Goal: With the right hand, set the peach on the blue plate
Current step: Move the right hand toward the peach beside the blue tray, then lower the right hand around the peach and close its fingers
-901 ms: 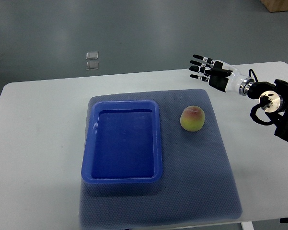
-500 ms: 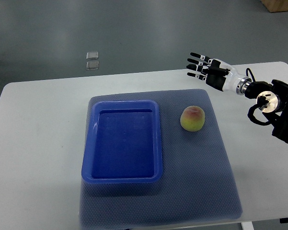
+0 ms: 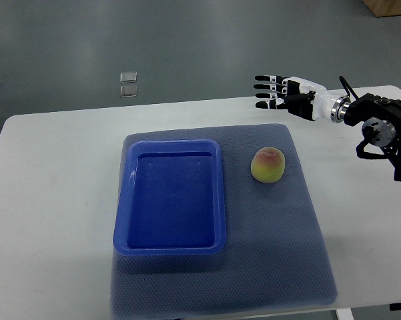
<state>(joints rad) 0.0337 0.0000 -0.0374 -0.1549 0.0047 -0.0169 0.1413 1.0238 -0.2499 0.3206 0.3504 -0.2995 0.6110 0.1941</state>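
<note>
Since the earlier frame the right hand (image 3: 283, 98) has shifted leftward and farther back above the counter (image 3: 53, 173), fingers spread, holding nothing. Nearer than the hand lies the peach (image 3: 268, 165); the blue plate (image 3: 171, 197) sits left of it.

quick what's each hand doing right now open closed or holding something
Right hand: open, fingers spread, holding nothing, apart from the peach.
Left hand: not in view.
</note>
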